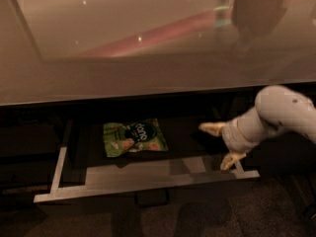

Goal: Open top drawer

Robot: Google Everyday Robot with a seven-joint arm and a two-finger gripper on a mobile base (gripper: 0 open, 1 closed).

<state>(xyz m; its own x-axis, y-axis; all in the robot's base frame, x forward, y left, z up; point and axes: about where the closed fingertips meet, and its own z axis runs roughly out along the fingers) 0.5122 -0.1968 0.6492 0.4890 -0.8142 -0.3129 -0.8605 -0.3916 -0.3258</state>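
The top drawer [148, 183] stands pulled out from under the glossy beige counter. Its long flat front faces me, with a small dark handle [152, 197] below its centre. A green snack bag [134, 138] lies on the drawer's grey floor, left of centre. My gripper [222, 143] hangs over the drawer's right end, on a white arm coming in from the right. It is open. One cream finger [212, 128] points left over the interior. The other finger [232, 159] sits just inside the front right corner. Nothing is between them.
The counter top [148, 48] overhangs the back of the drawer. Dark cabinet fronts [24, 152] lie to the left in shadow. Dark speckled floor [222, 216] runs in front of the drawer.
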